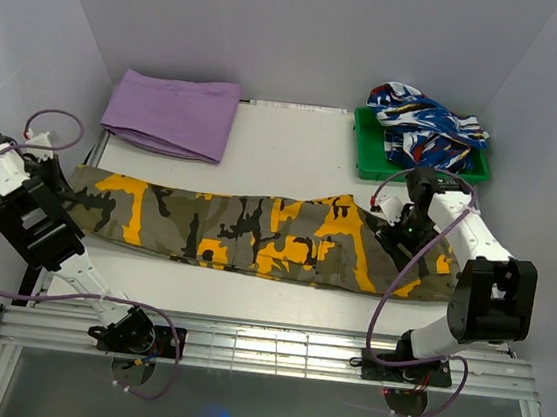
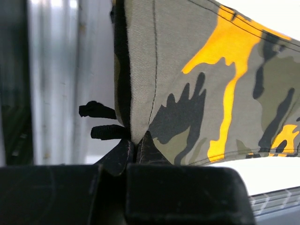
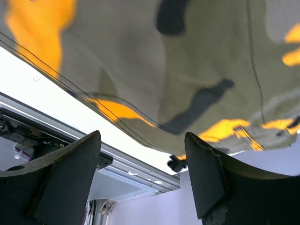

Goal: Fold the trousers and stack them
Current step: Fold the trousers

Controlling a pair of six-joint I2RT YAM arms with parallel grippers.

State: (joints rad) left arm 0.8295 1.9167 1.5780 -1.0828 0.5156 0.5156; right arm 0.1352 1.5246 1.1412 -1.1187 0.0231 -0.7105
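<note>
Gripping for the first fold seems the step: the left end effector [image 2: 135,147] pinches the trousers [image 1: 256,231] at the left edge of the worktop [image 1: 294,160], while the right end effector [image 3: 142,140] hangs spread over their right end and likely must close next.

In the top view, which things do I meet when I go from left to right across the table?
The left tool, shut on the trousers → purple cloth → green tray holding the patterned garment. The trousers span almost the whole width.
</note>
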